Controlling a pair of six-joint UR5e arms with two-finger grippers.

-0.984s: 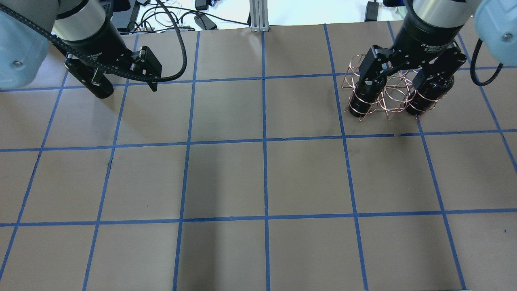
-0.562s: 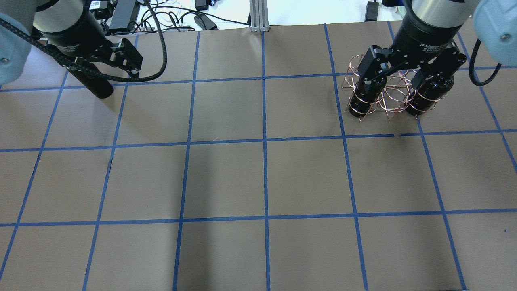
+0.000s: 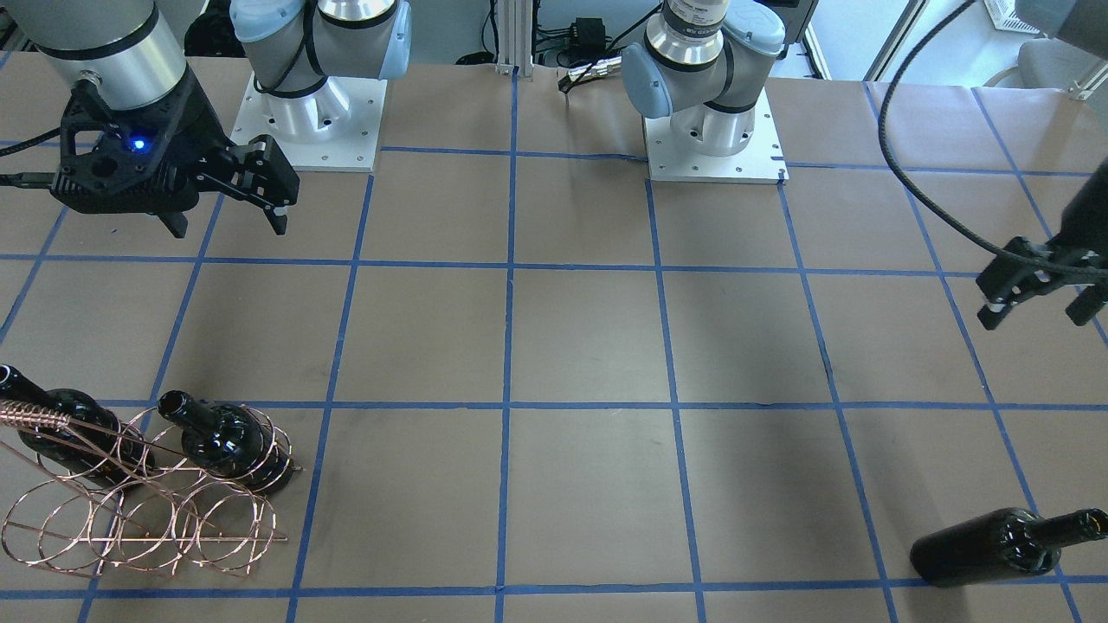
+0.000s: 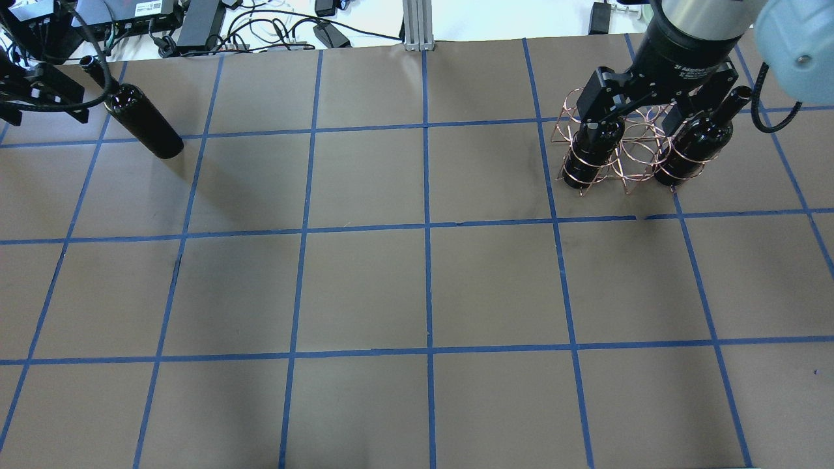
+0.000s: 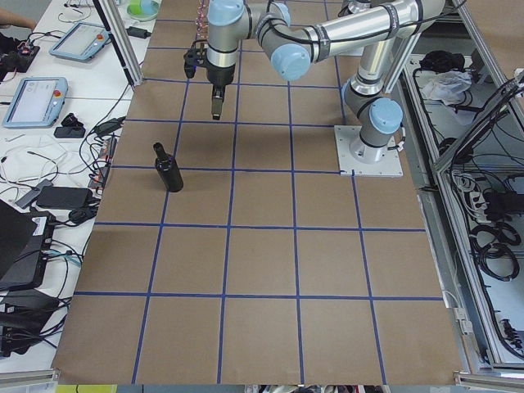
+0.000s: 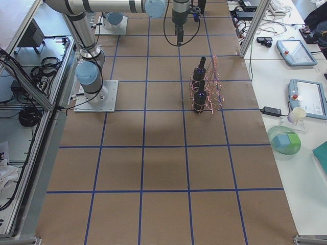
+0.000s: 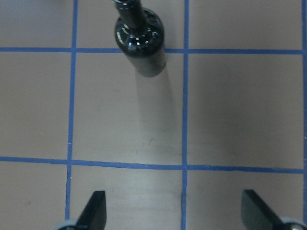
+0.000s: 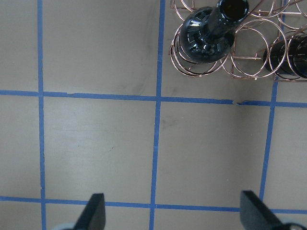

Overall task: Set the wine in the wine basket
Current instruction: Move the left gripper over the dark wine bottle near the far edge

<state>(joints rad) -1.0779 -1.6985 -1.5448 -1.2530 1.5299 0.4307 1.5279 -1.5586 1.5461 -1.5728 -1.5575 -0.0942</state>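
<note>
The copper wire wine basket (image 4: pixel 635 153) stands at the far right and holds two dark bottles, one at each end (image 4: pixel 586 159) (image 4: pixel 694 146). It also shows in the front view (image 3: pixel 130 519) and the right wrist view (image 8: pixel 249 57). The third wine bottle (image 4: pixel 140 124) stands upright and alone at the far left; it also shows in the front view (image 3: pixel 987 547) and the left wrist view (image 7: pixel 140 36). My left gripper (image 3: pixel 1039 303) is open and empty, raised on the robot's side of that bottle. My right gripper (image 3: pixel 227 212) is open and empty, raised on the robot's side of the basket.
The brown table (image 4: pixel 423 286) is marked with a blue tape grid. Cables and power supplies (image 4: pixel 195 26) lie beyond its far edge. Both robot bases (image 3: pixel 714 130) stand on white plates at the near edge. Tablets and a green bowl (image 6: pixel 283 143) sit on the side bench.
My left gripper has moved nearer to the lone bottle, towards the view's left edge, and the bottle stays standing. My right gripper has shifted slightly over the basket.
</note>
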